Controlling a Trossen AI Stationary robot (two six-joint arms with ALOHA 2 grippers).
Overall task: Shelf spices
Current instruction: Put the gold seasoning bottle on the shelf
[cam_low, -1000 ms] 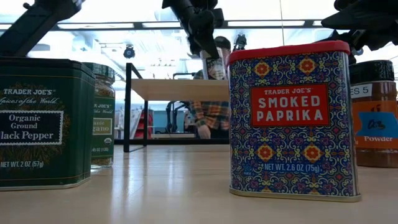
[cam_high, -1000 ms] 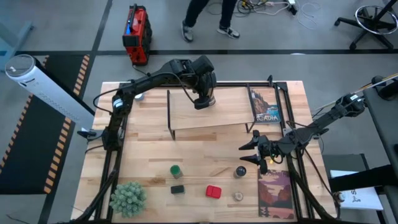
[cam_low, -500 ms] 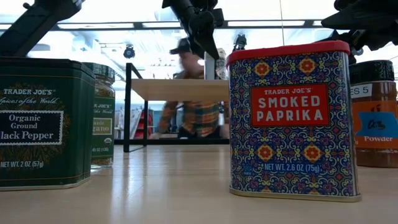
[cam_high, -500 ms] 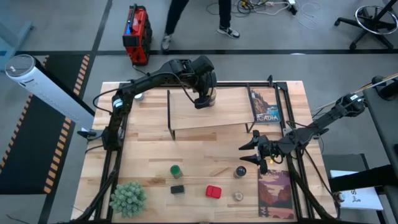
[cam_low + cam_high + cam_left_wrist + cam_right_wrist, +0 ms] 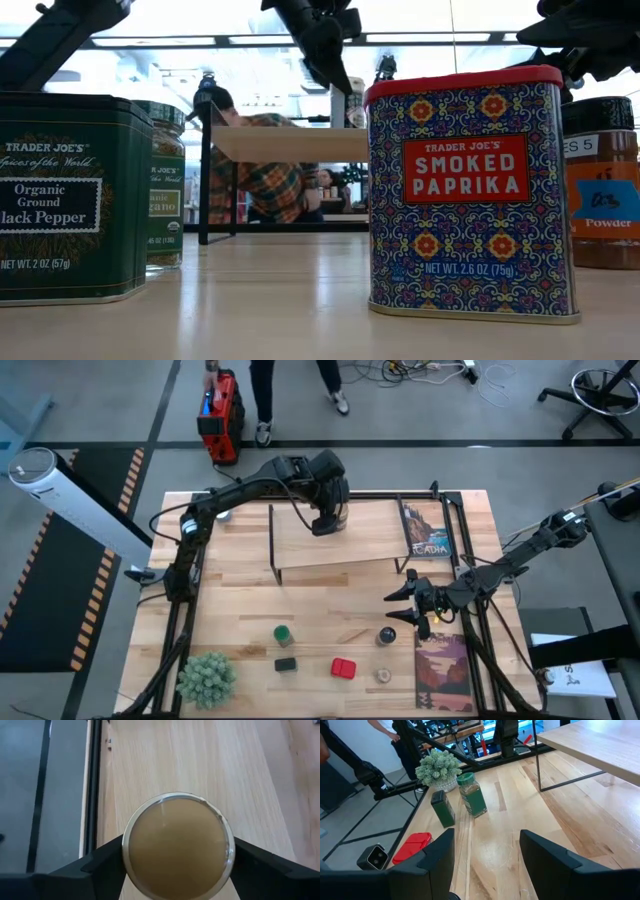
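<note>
A tan cylinder (image 5: 177, 845) with a round tan lid stands on the shelf's pale board (image 5: 200, 760), toward its far edge, and my left gripper (image 5: 177, 857) is part open around it from above. The shelf (image 5: 340, 545) takes up the table's far middle. My right gripper (image 5: 487, 865) hangs open with nothing in it over the table's right side (image 5: 400, 605). Near the front edge stand the green-lidded jar (image 5: 283, 634), dark square tin (image 5: 286, 664), red square tin (image 5: 343, 668), dark-lidded jar (image 5: 387, 636) and small pale jar (image 5: 383, 676). My left gripper has the tan cylinder between its two fingers, one on each opposite side of its round wall (image 5: 125, 857), just below the lid. The fingers (image 5: 100, 865) slant down at it from above. The cylinder stays upright, its foot on the shelf board (image 5: 352, 118).
A fuzzy green plant ball (image 5: 206, 678) sits at the near left corner. One flat book (image 5: 427, 532) lies just past the shelf's right end, another (image 5: 443, 670) at the near right. A person bends down in the room behind the table (image 5: 265, 185).
My left gripper has rolled slightly about its own axis while staying over the shelf board with the cylinder. A person behind the table has walked toward the left.
</note>
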